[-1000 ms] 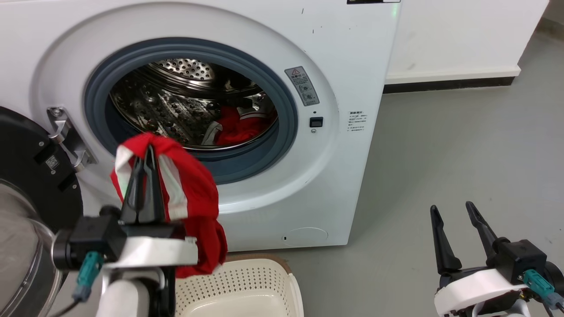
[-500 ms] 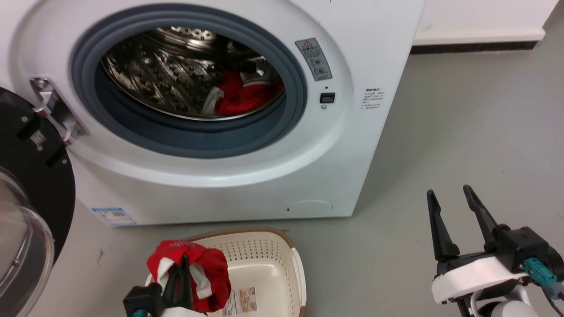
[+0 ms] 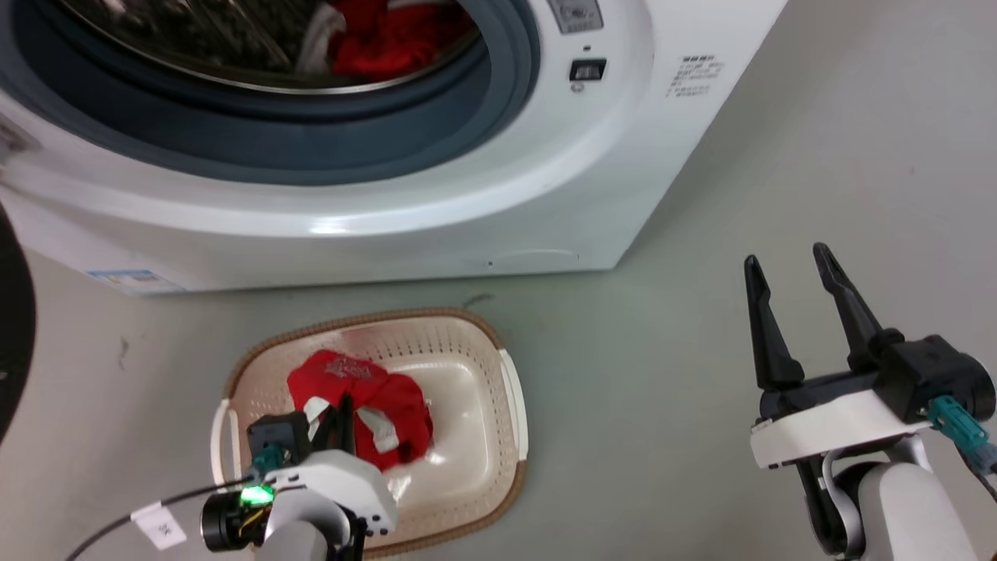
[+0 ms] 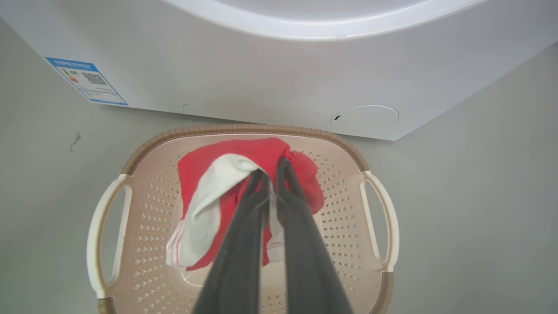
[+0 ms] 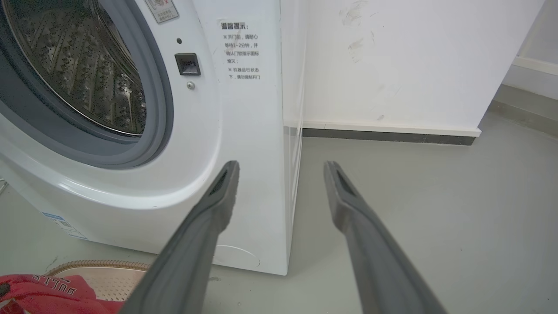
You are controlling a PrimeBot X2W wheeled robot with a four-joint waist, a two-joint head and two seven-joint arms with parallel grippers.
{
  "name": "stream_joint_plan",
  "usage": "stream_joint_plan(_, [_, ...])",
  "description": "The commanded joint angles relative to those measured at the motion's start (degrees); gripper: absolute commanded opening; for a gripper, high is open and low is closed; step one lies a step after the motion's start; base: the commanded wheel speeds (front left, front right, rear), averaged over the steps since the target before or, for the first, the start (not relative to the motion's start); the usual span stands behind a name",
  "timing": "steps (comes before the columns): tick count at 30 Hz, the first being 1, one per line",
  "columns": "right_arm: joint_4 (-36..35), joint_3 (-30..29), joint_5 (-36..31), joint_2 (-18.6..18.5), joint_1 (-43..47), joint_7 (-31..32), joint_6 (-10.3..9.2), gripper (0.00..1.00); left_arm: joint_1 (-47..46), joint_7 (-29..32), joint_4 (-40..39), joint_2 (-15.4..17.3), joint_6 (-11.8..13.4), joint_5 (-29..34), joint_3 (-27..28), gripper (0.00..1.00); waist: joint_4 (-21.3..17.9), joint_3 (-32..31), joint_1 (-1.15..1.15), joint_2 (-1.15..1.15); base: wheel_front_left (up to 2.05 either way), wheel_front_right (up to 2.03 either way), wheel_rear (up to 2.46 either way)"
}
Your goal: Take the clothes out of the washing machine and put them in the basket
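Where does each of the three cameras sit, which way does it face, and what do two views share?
Head view: on the head, facing steeply down at the washing machine and basket; left gripper shut on the red garment in the basket, right gripper open at lower right.
Left wrist view: on the left wrist, facing down along its fingers into the basket.
Right wrist view: on the right wrist, facing roughly level past its spread fingers to the machine's corner and the wall.
Shared: all three show basket and garment.
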Motion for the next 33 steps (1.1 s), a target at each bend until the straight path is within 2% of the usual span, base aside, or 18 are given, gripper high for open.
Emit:
stream_joint_plan(1, [0.2, 0.4, -0.2, 0.0, -1.5, -0.4, -0.04, 1.0, -2.8, -0.2, 3.0, 0.0, -0.2, -0.4, -0.3, 0.0, -1.3, 5.5, -0.01, 0.0, 0.0, 0.0, 0.0])
stream_joint_plan(7, [1.2, 1.3, 0.4, 0.0, -4.6, -1.6, -0.03, 1.0, -11.1, -0.2, 14.1, 0.0, -0.2, -2.1, -0.5, 0.0, -2.9, 11.5, -0.01, 0.0, 0.0, 0.0, 0.0])
stream_joint_plan(16, [3.5, 2.9, 1.6, 0.0, -8.4, -3.5, -0.03, 1.0, -19.4, -0.2, 28.8, 0.1, 1.4, -4.9, 1.8, 0.0, -5.2, 17.1, -0.01, 0.0, 0.0, 0.0, 0.0])
stream_joint_plan(21, [4.4, 2.8, 1.7, 0.0, -9.2, -4.0, -0.03, 1.0, -20.8, -0.2, 31.6, 0.4, 1.2, -5.4, 2.6, 0.0, -5.3, 17.8, -0.01, 0.0, 0.0, 0.0, 0.0])
stream_joint_plan(22, [4.8, 2.7, 1.7, 0.0, -9.2, -4.0, -0.04, 1.0, -20.8, -0.2, 31.9, 0.5, 1.0, -5.3, 2.6, 0.07, -5.2, 17.5, -0.01, 0.0, 0.0, 0.0, 0.0])
stream_joint_plan(23, [5.1, 2.7, 1.8, 0.0, -9.2, -4.1, -0.04, 1.0, -20.6, -0.2, 32.1, 0.6, 0.9, -5.4, 2.7, 0.45, -5.1, 17.0, -0.01, 0.0, 0.0, 0.0, 0.0])
stream_joint_plan(24, [5.5, 2.6, 1.8, 0.0, -9.1, -4.1, -0.04, 1.0, -20.4, -0.2, 32.2, 0.6, 0.8, -5.3, 2.7, 1.0, -4.9, 16.3, -0.01, 0.0, 0.0, 0.0, 0.0])
stream_joint_plan(33, [8.4, 1.3, 1.1, 0.0, -5.2, -4.4, -0.03, 1.0, -13.1, -0.2, 28.1, 0.3, -0.2, -4.4, 3.3, 1.0, -3.4, 4.5, -0.01, 0.0, 0.0, 0.0, 0.0])
